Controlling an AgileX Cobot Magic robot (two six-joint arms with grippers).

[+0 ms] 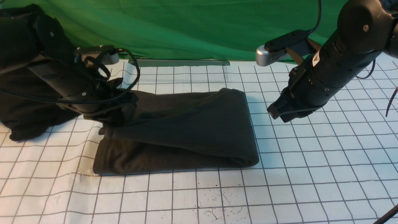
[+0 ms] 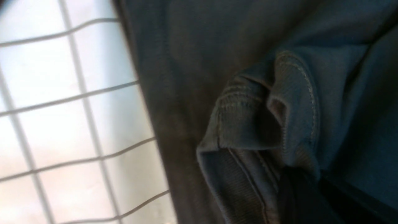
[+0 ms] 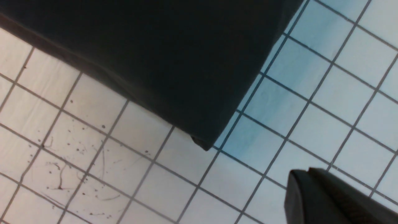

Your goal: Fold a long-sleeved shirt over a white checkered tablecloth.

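The long-sleeved shirt (image 1: 186, 130) lies folded into a long dark band across the white checkered tablecloth (image 1: 311, 161). My left gripper (image 1: 116, 116) is down at the band's left end, its tips buried in the cloth. In the left wrist view a stitched, ribbed edge of the shirt (image 2: 242, 124) bunches up right at my left gripper (image 2: 301, 183), which is shut on it. My right gripper (image 1: 273, 113) hovers shut just right of the shirt's right end, holding nothing. The right wrist view shows the shirt's corner (image 3: 186, 93), with the right gripper (image 3: 298, 177) over bare tablecloth (image 3: 311, 109).
A green cloth (image 1: 186, 28) hangs along the back, with a grey bar (image 1: 180, 63) at its foot. A blacker garment heap (image 1: 18, 102) sits at the far left under my left arm. Small dark specks (image 1: 217, 202) mark the tablecloth near the front.
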